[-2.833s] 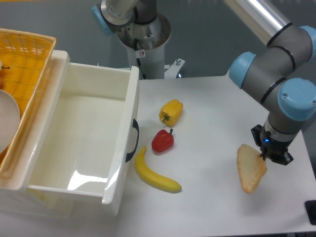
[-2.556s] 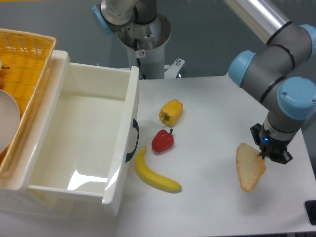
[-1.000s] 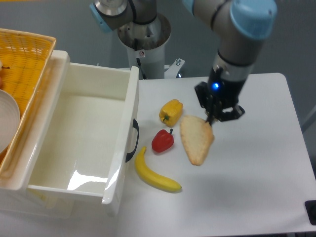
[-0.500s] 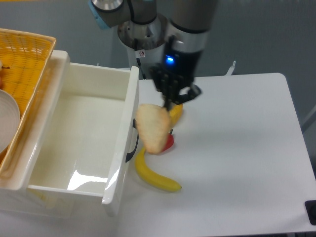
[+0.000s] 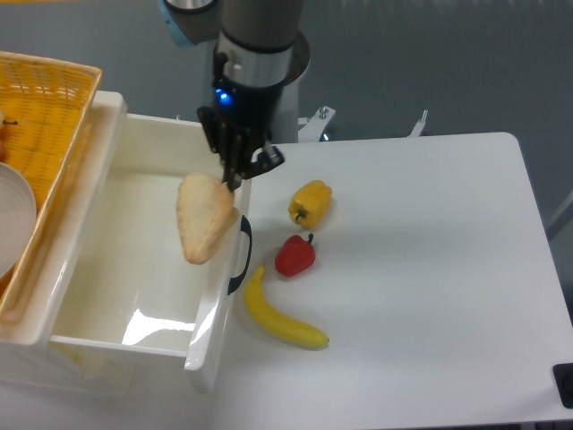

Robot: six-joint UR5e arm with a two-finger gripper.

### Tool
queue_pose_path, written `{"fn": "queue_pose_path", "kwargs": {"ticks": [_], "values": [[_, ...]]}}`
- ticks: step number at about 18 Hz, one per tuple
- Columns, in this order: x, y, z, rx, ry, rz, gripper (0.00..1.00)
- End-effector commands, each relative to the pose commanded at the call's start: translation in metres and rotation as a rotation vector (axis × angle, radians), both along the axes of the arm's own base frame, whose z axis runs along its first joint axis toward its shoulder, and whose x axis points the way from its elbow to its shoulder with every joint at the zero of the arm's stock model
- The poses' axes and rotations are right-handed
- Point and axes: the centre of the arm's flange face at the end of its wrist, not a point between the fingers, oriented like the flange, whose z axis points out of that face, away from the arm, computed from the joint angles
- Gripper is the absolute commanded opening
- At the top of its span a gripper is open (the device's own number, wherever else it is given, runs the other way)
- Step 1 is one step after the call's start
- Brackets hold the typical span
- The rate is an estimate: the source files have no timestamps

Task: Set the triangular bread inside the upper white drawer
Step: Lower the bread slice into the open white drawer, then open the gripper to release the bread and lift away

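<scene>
The triangular bread [image 5: 205, 218], a tan wedge with rounded corners, hangs in the air over the right side of the upper white drawer [image 5: 107, 269]. My gripper [image 5: 235, 179] is shut on the bread's top corner, pointing down just above the drawer's front wall. The drawer is pulled open, glossy white inside, with a black handle [image 5: 240, 255] on its front. Part of the front wall is hidden behind the bread.
A yellow pepper [image 5: 310, 202], a red pepper [image 5: 295, 255] and a banana [image 5: 280, 313] lie on the white table right of the drawer. A yellow woven basket [image 5: 36, 116] with a white bowl [image 5: 13, 219] sits at the left. The arm's base [image 5: 264, 67] stands behind.
The gripper has carried the bread leftward from the table's right side, past the peppers, to above the drawer's right part. Nothing else has moved.
</scene>
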Motion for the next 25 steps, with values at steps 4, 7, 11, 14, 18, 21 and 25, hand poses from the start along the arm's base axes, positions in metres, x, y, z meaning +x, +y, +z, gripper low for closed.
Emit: {"fn": "queue_pose_path", "kwargs": {"ticks": [4, 7, 11, 14, 18, 21, 25], "values": [[0.019, 0.008, -0.012, -0.033, 0.003, -0.033, 0.06], [0.029, 0.016, -0.019, -0.051, 0.008, -0.057, 0.17], [0.039, 0.024, -0.025, -0.066, 0.012, -0.082, 0.37], [0.039, 0.025, -0.024, -0.057, 0.019, -0.082, 0.42], [0.04, 0.025, -0.02, -0.046, 0.026, -0.082, 0.72], [0.033, 0.026, -0.018, -0.043, 0.017, -0.001, 0.82], [-0.003, 0.016, -0.006, 0.014, 0.04, 0.165, 0.88]]}}
